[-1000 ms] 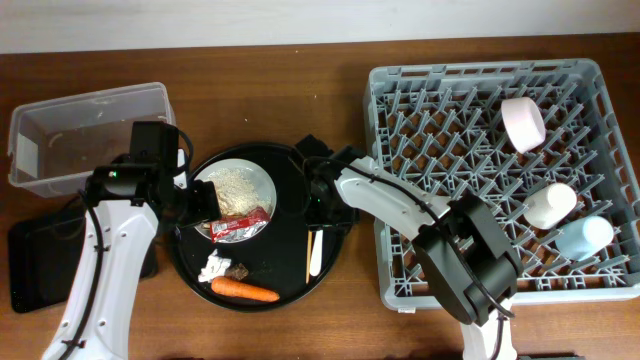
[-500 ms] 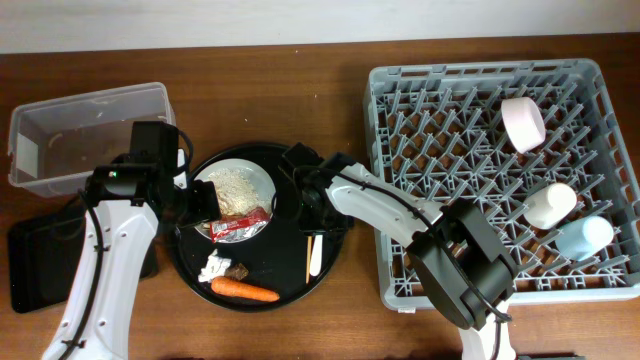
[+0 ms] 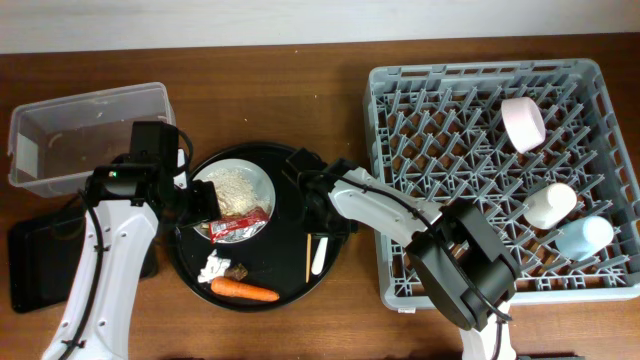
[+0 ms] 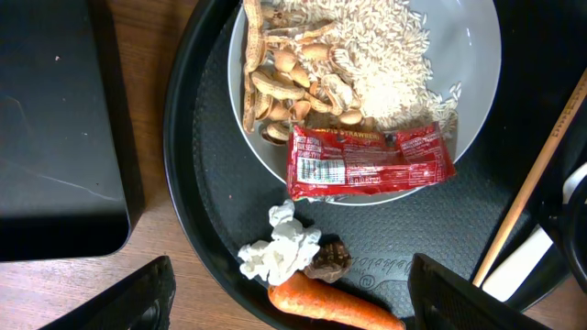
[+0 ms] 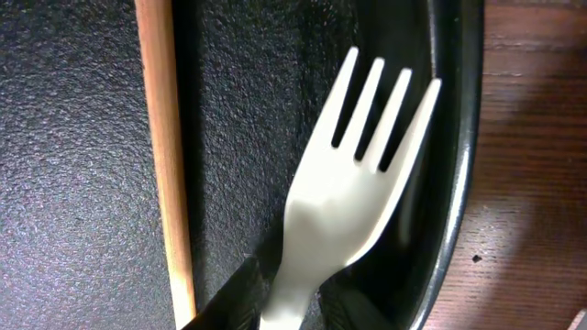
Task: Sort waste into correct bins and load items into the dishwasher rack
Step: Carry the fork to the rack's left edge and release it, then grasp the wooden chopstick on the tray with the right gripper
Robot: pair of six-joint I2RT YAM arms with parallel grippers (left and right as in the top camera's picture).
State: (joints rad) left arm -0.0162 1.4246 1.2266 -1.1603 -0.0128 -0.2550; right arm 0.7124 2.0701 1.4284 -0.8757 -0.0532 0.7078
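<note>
A black round tray (image 3: 190, 262) holds a white plate (image 3: 262, 183) of rice and peanut shells (image 4: 293, 82), with a red wrapper (image 4: 367, 162) across its rim. Below lie a crumpled tissue (image 4: 280, 252), a brown lump (image 4: 327, 261) and a carrot (image 4: 335, 307). My left gripper (image 4: 307, 307) hangs open and wide above these, at the plate's left edge (image 3: 200, 205) in the overhead view. My right gripper (image 5: 293, 310) is closing on the handle of a white plastic fork (image 5: 353, 211) at the tray's right rim. A wooden chopstick (image 5: 165, 156) lies just beside the fork.
The grey dishwasher rack (image 3: 400, 110) stands to the right, holding a pink cup (image 3: 523, 124) and two pale bottles (image 3: 550, 204). A clear plastic bin (image 3: 85, 135) sits at the back left. A flat black bin (image 4: 55, 137) lies left of the tray.
My right gripper has shifted slightly left and down over the tray, and the fork has turned a little with it. The left arm has not moved.
</note>
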